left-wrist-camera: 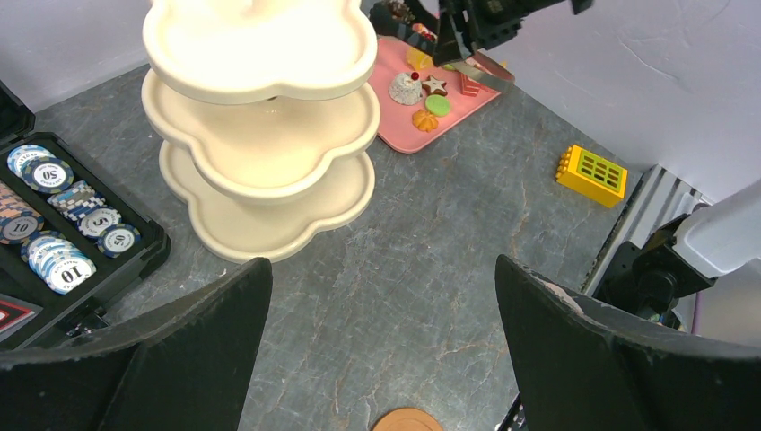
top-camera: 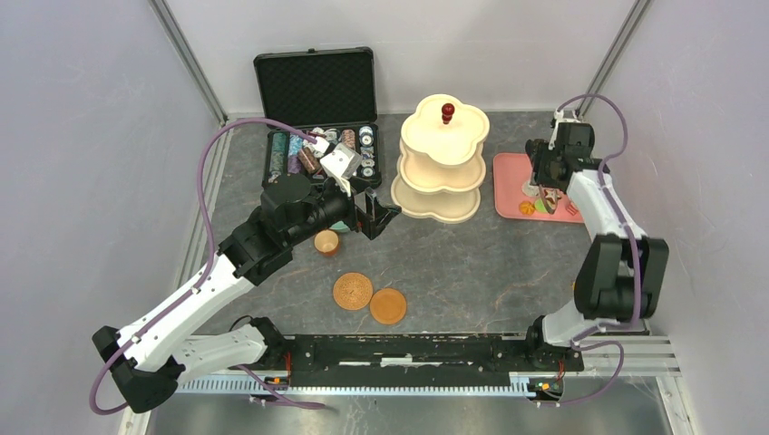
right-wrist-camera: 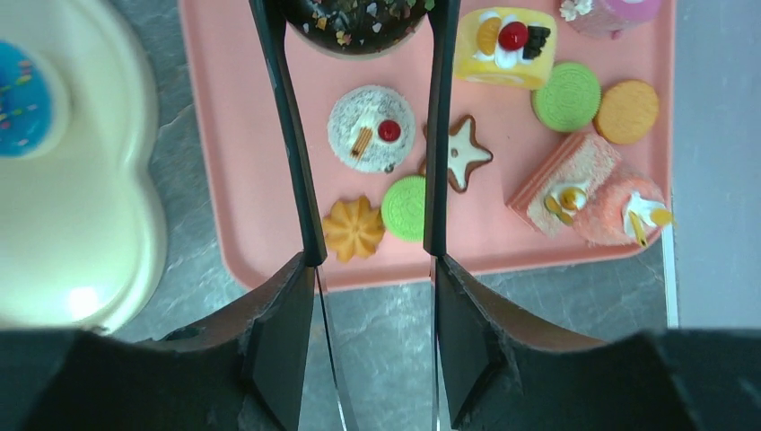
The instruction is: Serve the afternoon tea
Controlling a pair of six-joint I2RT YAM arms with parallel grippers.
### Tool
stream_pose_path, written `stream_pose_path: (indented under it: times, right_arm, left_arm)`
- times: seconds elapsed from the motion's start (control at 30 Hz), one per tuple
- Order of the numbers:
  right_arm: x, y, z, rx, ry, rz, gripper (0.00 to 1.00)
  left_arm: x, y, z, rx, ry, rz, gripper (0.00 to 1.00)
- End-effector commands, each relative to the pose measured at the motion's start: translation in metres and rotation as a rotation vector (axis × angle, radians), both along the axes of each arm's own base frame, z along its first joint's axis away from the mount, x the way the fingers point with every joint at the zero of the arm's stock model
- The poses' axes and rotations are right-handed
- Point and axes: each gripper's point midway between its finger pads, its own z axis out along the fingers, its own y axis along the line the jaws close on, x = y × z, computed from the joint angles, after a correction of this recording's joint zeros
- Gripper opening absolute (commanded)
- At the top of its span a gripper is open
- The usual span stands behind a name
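Straddling the chocolate doughnut (right-wrist-camera: 359,22) at the pink tray (right-wrist-camera: 233,135), right of the stand (top-camera: 442,163).
My right jaws touch both its sides; whether they grip it I cannot tell. My left jaws gape empty above the counter (top-camera: 472,263) near the brown cup (top-camera: 326,243).

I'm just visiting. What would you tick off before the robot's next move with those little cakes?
1. Right gripper astride the chocolate pastry at the pink tray: ok, a finger sits on each side.
2. Firm hold on that pastry: cannot tell; the fingertips run out of view.
3. Room on the cream stand: ok, there is bare space beside the blue-iced treat.
4. Left gripper open and empty: ok.
5. Brown cup on a saucer: not ok; it stands on the table beside the saucers.
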Motion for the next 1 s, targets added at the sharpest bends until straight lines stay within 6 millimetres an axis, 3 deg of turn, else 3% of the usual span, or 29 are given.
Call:
stream_pose_path:
  times: [0.0,0.3,0.47,0.57,0.8,0.97]
  right_arm:
    - [-0.022,0.023,0.022,0.025,-0.101,0.055,0.32]
    - [-0.098,0.091,-0.007,0.040,-0.079,0.224,0.31]
    - [-0.128,0.126,-0.020,0.069,-0.064,0.329,0.30]
    - [-0.141,0.157,-0.024,0.132,-0.077,0.412,0.30]
    - [-0.143,0.231,-0.022,0.245,-0.183,0.543,0.30]
    - [-0.120,0.277,-0.016,0.220,-0.285,0.562,0.30]
  left_arm:
    - [-0.005,-0.004,0.015,-0.066,-0.008,-0.018,1.00]
    - [-0.005,-0.004,0.014,-0.067,-0.007,-0.017,1.00]
    - [-0.003,-0.004,0.013,-0.063,-0.006,-0.012,1.00]
    - [-0.002,-0.002,0.013,-0.061,-0.010,-0.003,1.00]
    - [-0.001,-0.004,0.010,-0.053,-0.006,-0.001,1.00]
    - [0.001,-0.003,0.008,-0.047,-0.006,0.006,1.00]
